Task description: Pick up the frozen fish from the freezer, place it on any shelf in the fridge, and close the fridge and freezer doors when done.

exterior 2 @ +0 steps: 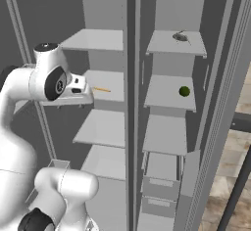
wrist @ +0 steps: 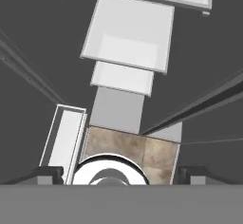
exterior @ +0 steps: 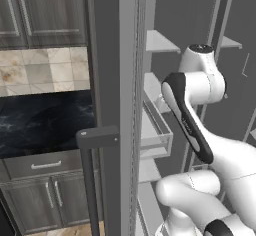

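The frozen fish (exterior 2: 181,37) lies on the top shelf of the freezer (exterior 2: 166,137), the right-hand compartment, with a small green ball (exterior 2: 184,91) one shelf below it. The fridge (exterior 2: 100,127) is the left compartment, and a thin orange sliver (exterior 2: 102,89) lies on its second shelf. Both doors stand open: the fridge door (exterior: 127,105) edge-on at the left, the freezer door (exterior 2: 223,103) at the right. My gripper (wrist: 121,173) hangs in front of the fridge shelves, left of and below the fish. It points down, open, with nothing between its fingertips (wrist: 47,173).
The fridge door's dark bar handle (exterior: 90,180) juts out close on my left, and its inner bins (exterior: 157,135) sit beside my arm. The freezer door's handle (exterior 2: 235,191) is low at the right. Dark wood cabinets (exterior: 45,10) and a black counter (exterior: 40,122) lie beyond.
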Motion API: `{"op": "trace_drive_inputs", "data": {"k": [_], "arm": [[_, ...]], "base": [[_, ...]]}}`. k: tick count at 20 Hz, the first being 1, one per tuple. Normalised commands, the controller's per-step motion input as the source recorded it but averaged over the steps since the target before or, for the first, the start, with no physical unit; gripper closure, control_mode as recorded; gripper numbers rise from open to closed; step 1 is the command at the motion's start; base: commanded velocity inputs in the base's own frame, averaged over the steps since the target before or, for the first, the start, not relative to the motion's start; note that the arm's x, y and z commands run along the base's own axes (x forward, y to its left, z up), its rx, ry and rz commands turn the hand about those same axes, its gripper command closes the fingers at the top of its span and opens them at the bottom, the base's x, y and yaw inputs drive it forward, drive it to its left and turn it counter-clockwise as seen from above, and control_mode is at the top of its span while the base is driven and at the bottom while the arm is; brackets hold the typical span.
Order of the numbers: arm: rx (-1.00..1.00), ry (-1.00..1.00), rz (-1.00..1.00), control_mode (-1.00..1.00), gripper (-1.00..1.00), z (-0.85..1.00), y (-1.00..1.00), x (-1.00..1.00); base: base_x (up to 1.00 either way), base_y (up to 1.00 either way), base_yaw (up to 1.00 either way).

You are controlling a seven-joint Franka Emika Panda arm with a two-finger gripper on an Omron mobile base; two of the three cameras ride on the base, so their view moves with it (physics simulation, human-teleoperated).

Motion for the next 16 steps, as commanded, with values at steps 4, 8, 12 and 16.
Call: {"op": "trace_drive_inputs", "data": {"k": [4,8,12,16], "arm": [[-0.01,-0.17,0.00,-1.00,-1.00,-0.33,-0.03,-0.71],[0.00,0.00,0.00,-1.00,-1.00,0.00,-0.01,-0.08],[0.00,0.00,0.00,-1.00,-1.00,0.00,-0.24,0.00],[0.00,-0.03,0.00,-1.00,-1.00,0.00,-0.72,0.00]], "base": [[0.00,0.00,0.00],[0.00,0.00,0.00],[0.00,0.00,0.00],[0.00,0.00,0.00]]}}
